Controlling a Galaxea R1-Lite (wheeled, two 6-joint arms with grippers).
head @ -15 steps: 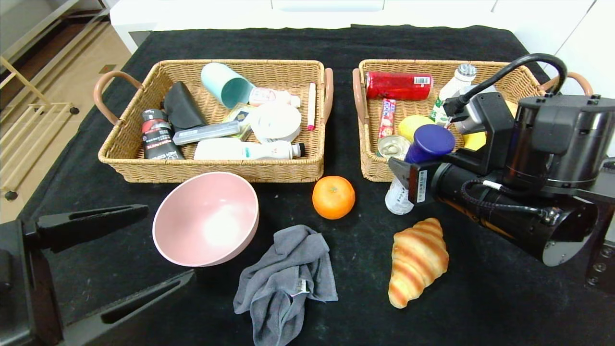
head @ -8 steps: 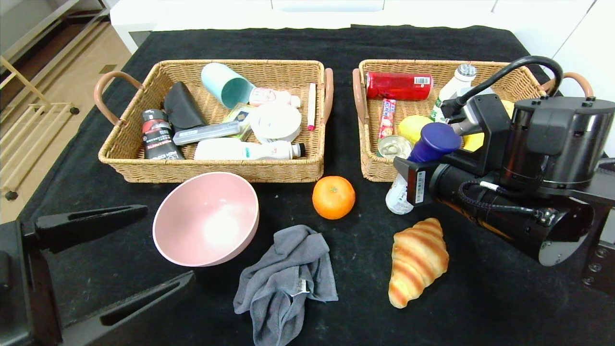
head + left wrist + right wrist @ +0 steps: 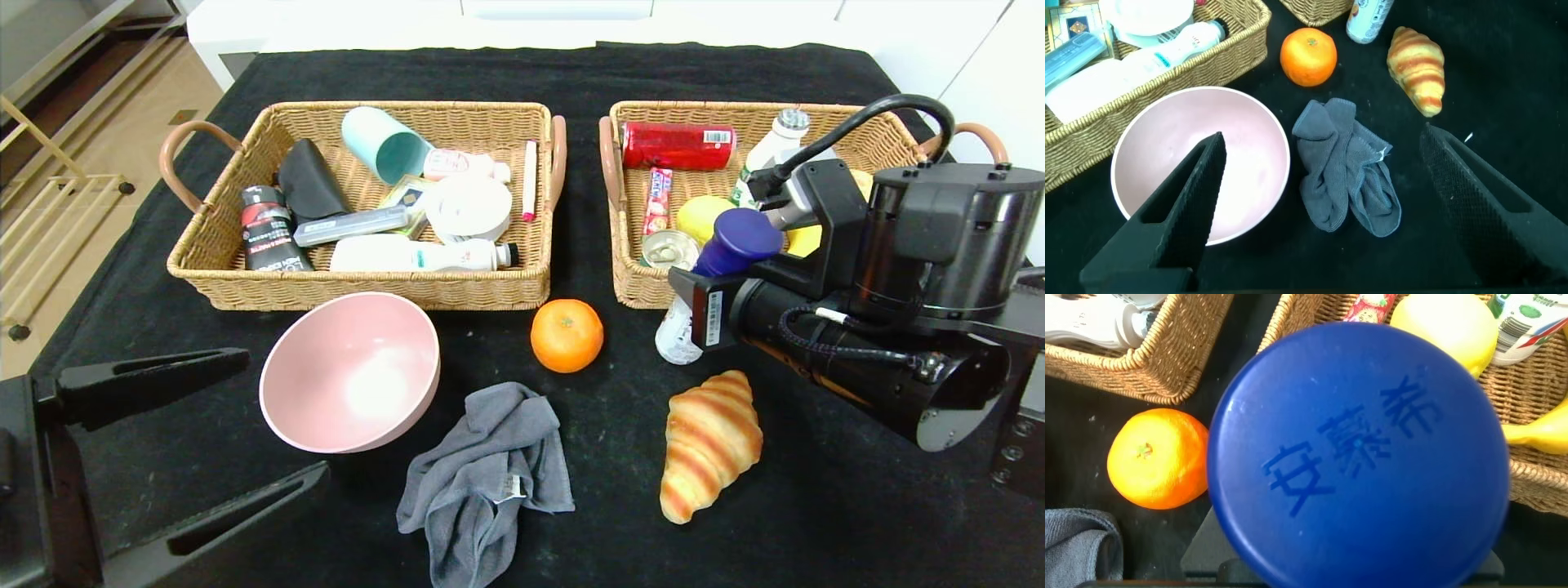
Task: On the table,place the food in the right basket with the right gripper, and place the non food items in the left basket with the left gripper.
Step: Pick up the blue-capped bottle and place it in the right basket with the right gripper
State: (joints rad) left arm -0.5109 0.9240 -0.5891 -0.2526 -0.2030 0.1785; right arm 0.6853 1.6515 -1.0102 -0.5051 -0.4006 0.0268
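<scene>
Your right gripper (image 3: 694, 306), right of centre, pinches the smooth white bottle (image 3: 676, 335) under its round blue cap (image 3: 737, 238), tilted before the woven right basket (image 3: 629, 286). Lower left, your left gripper (image 3: 192, 441) waits spread near the glossy pink bowl (image 3: 347, 371).

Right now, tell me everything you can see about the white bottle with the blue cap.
The white bottle is a small plastic-looking bottle with a wide, round dark blue cap bearing raised characters. It stands on the black table just in front of the right basket, leaning slightly, between the orange and the croissant. The right gripper is closed around its body from the side, hiding the middle; only the cap and the printed lower part show.
</scene>
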